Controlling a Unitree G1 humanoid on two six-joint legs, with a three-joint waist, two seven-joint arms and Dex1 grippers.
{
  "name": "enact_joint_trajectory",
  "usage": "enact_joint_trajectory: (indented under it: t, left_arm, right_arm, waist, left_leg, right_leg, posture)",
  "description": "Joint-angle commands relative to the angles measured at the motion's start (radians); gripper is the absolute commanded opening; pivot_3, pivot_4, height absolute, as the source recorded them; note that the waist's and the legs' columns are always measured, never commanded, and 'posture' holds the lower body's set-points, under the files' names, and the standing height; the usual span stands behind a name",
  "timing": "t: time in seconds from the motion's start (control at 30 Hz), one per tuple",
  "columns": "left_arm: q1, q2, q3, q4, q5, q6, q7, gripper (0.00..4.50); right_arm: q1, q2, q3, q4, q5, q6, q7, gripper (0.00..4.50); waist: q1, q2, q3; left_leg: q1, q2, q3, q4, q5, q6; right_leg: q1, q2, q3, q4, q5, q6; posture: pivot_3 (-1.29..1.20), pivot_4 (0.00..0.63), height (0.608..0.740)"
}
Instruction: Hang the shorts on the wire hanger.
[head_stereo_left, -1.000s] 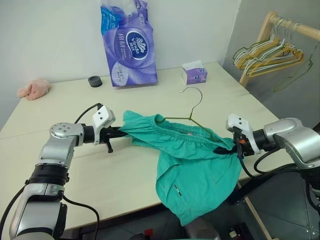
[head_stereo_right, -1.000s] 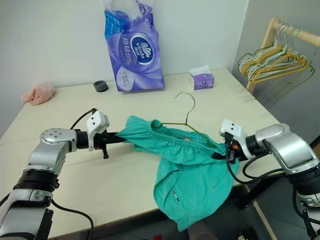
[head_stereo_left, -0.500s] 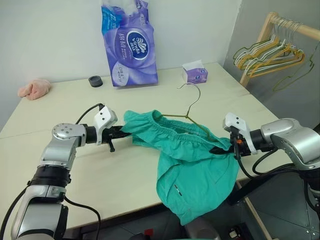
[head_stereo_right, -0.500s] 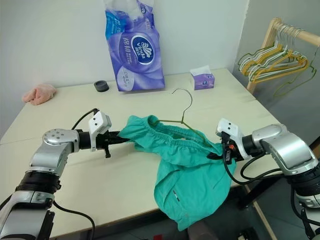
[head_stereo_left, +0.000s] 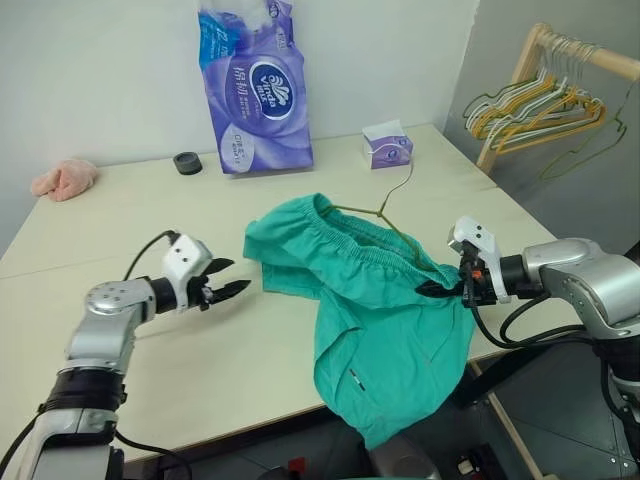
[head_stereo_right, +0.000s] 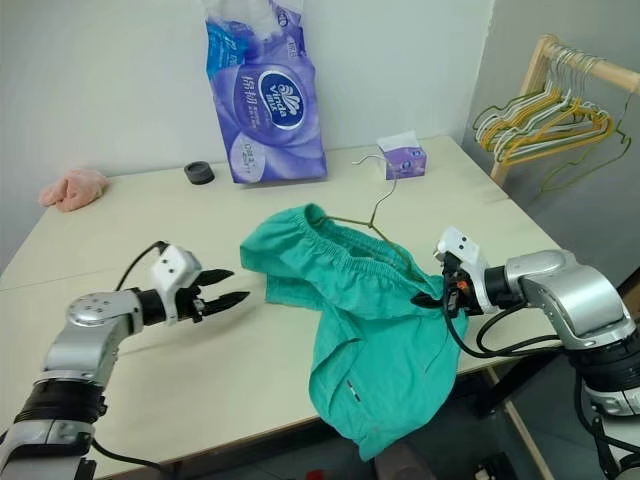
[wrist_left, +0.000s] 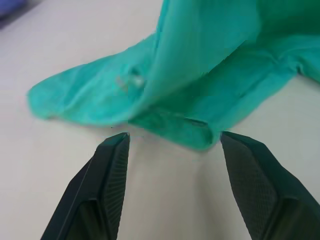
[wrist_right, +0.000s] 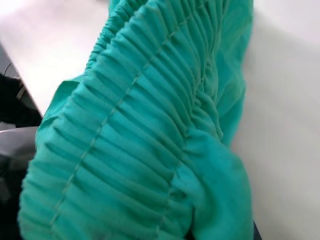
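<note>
Left eye view: shorts (head_stereo_left: 375, 300) are being draped over the table (head_stereo_left: 120, 230) edge, waistband pinched by the closed right gripper (head_stereo_left: 448, 289); wire hanger (head_stereo_left: 385, 205) is being threaded inside; left gripper (head_stereo_left: 228, 291) is being held apart, empty.

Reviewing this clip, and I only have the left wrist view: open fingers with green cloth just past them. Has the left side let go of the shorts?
Observer: Yes. The left gripper is open over bare table, apart from the shorts.
Operator: Is the right side holding anything?
Observer: The right gripper is shut on the waistband's right end, near the table edge.
Operator: Where is the hanger?
Observer: The hanger is inside the waistband; its neck and hook stick out the far side, toward the tissue box.
Operator: Are the shorts fully on the table?
Observer: No. One leg droops over the near edge of the table.
</note>
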Motion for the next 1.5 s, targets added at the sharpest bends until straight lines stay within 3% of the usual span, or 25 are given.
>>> enact_joint_trajectory:
  t: [0.03, 0.17, 0.33, 0.5, 0.67, 0.83, 1.0, 1.17, 1.33, 1.5]
  left_arm:
    - [0.047, 0.027, 0.020, -0.303, -0.175, 0.175, -0.059, 3.04]
    - [0.017, 0.033, -0.023, -0.525, -0.329, 0.339, -0.086, 3.04]
    - [-0.066, 0.031, -0.107, -0.627, -0.415, 0.427, -0.135, 3.04]
    - [-0.212, -0.081, -0.201, -0.586, -0.450, 0.469, -0.124, 3.04]
    - [-0.291, -0.144, -0.254, -0.524, -0.454, 0.474, -0.154, 3.04]
    - [-0.374, -0.221, -0.324, -0.453, -0.353, 0.398, -0.136, 3.04]
    - [-0.418, -0.318, -0.371, -0.421, -0.271, 0.328, -0.085, 3.04]
    - [-0.460, -0.391, -0.401, -0.399, -0.198, 0.274, -0.033, 3.04]
    - [-0.489, -0.416, -0.402, -0.394, -0.159, 0.260, -0.004, 3.04]
    - [-0.538, -0.426, -0.418, -0.375, -0.100, 0.224, 0.016, 3.04]
  right_arm:
    - [0.035, 0.028, -0.114, -0.045, 0.060, 0.065, -0.075, 0.00]
    - [0.127, 0.052, -0.225, -0.106, 0.099, 0.211, -0.197, 0.00]
    - [0.244, 0.061, -0.375, -0.190, 0.094, 0.367, -0.346, 0.00]
    - [0.383, 0.105, -0.645, -0.272, 0.056, 0.590, -0.469, 0.00]
    - [0.430, 0.111, -0.848, -0.272, 0.023, 0.615, -0.552, 0.00]
    - [0.384, 0.080, -0.946, -0.244, -0.018, 0.615, -0.624, 0.00]
    - [0.235, -0.004, -0.919, -0.142, -0.076, 0.569, -0.679, 0.00]
    - [-0.007, -0.116, -0.760, 0.104, -0.142, 0.398, -0.727, 0.00]
    - [-0.193, -0.197, -0.641, 0.378, -0.178, 0.260, -0.716, 0.00]
    - [-0.378, -0.210, -0.608, 0.610, -0.199, 0.302, -0.761, 0.00]
  waist:
    - [0.008, 0.000, 0.000]
    - [0.033, 0.000, 0.000]
    - [0.029, 0.002, 0.001]
    - [0.024, 0.003, 0.003]
    - [-0.024, 0.007, 0.009]
    - [-0.077, 0.006, 0.012]
    - [-0.142, 0.006, 0.014]
    - [-0.191, 0.003, 0.025]
    - [-0.195, 0.001, 0.038]
    - [-0.192, 0.000, 0.048]
  left_leg:
    - [0.000, -0.001, 0.000, 0.000, 0.000, 0.000]
    - [0.000, -0.002, 0.001, 0.002, 0.000, 0.000]
    - [0.001, -0.002, 0.002, 0.001, 0.000, 0.000]
    - [0.000, -0.002, 0.003, 0.001, 0.000, 0.000]
    - [0.004, 0.001, 0.011, 0.000, -0.001, 0.001]
    - [0.005, 0.002, 0.018, -0.005, -0.001, 0.002]
    - [0.009, 0.001, 0.028, -0.013, -0.002, 0.004]
    - [0.010, 0.001, 0.032, -0.013, -0.004, 0.007]
    - [0.013, 0.001, 0.033, -0.015, -0.005, 0.009]
    - [0.015, 0.000, 0.037, -0.014, -0.005, 0.009]
  right_leg:
    - [0.000, -0.001, 0.000, 0.000, 0.000, 0.000]
    - [0.002, -0.001, 0.001, -0.001, 0.000, 0.000]
    - [0.002, 0.001, 0.002, 0.000, 0.000, 0.000]
    - [0.003, 0.008, 0.003, -0.001, -0.002, 0.003]
    - [0.002, 0.012, 0.012, -0.002, -0.004, 0.006]
    - [0.002, 0.014, 0.019, -0.003, -0.006, 0.007]
    - [0.002, 0.013, 0.028, -0.006, -0.007, 0.010]
    - [0.003, 0.012, 0.031, -0.006, -0.007, 0.011]
    - [0.005, 0.012, 0.032, -0.007, -0.008, 0.011]
    - [0.005, 0.010, 0.036, -0.005, -0.008, 0.011]
  posture:
    - [-0.38, 0.046, 0.740]
    - [-0.39, 0.056, 0.740]
    - [-0.42, 0.064, 0.740]
    - [-0.51, 0.087, 0.740]
    - [-0.57, 0.101, 0.740]
    - [-0.59, 0.110, 0.740]
    - [-0.59, 0.120, 0.740]
    - [-0.57, 0.128, 0.740]
    - [-0.54, 0.134, 0.740]
    - [-0.53, 0.133, 0.740]
